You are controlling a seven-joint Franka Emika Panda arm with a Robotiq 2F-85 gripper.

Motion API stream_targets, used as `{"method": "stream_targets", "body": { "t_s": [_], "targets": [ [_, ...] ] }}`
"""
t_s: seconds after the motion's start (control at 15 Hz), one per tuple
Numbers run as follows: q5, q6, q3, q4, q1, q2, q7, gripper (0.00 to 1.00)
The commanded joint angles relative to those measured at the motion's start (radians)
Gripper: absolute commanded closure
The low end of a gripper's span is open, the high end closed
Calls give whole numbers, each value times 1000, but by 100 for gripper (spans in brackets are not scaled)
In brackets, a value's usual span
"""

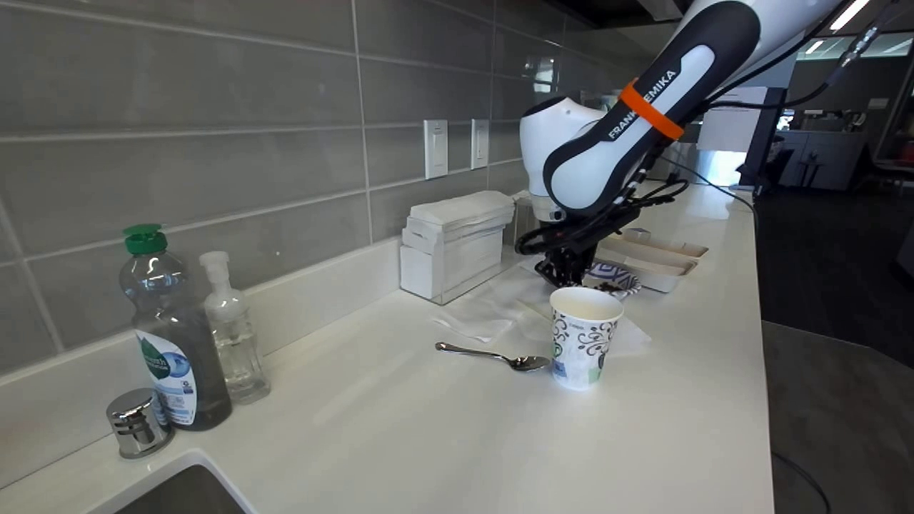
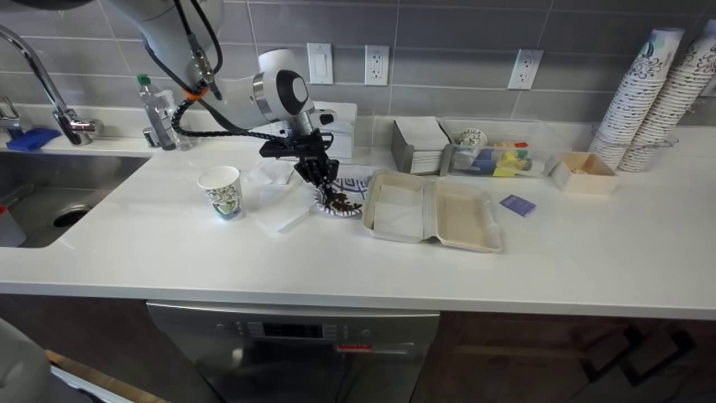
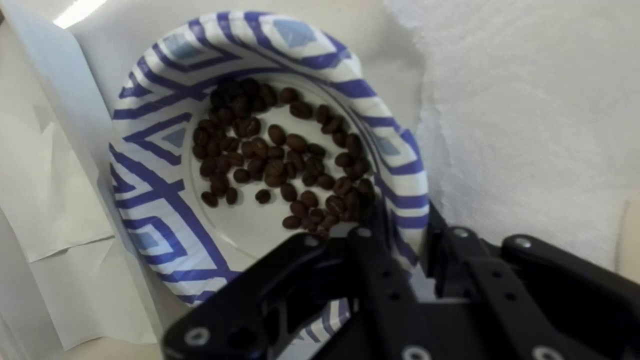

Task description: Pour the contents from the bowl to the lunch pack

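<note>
Blue-and-white bowl (image 3: pixel 160 170), brown beans (image 3: pixel 275 167) inside, is not yet held by the gripper (image 3: pixel 404 235), jaws closing around the rim, just beside opened lunch pack (image 2: pixel 464 215).

The bowl (image 3: pixel 155 187) is white with violet-blue angular lines and paler blue diamonds, its rim striped likewise. The beans (image 3: pixel 274 168) inside are dark brown; the jaws, black. Beside the bowl, the pack (image 2: pixel 460 217) is beige within and paler outside. Near the bowl, the white cup (image 1: pixel 584 344) carries dark scrolls, with green and blue low down.
</note>
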Motion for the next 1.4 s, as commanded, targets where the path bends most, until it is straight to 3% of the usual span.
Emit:
{"method": "stream_targets", "body": {
  "t_s": [0.0,0.6,1.33],
  "targets": [
    [4,4,-14,4,19,6,13,81],
    [-12,-6,-20,-9,36,-24,34,99],
    [-47,-51,-20,-74,75,-156,99,98]
  ]
}}
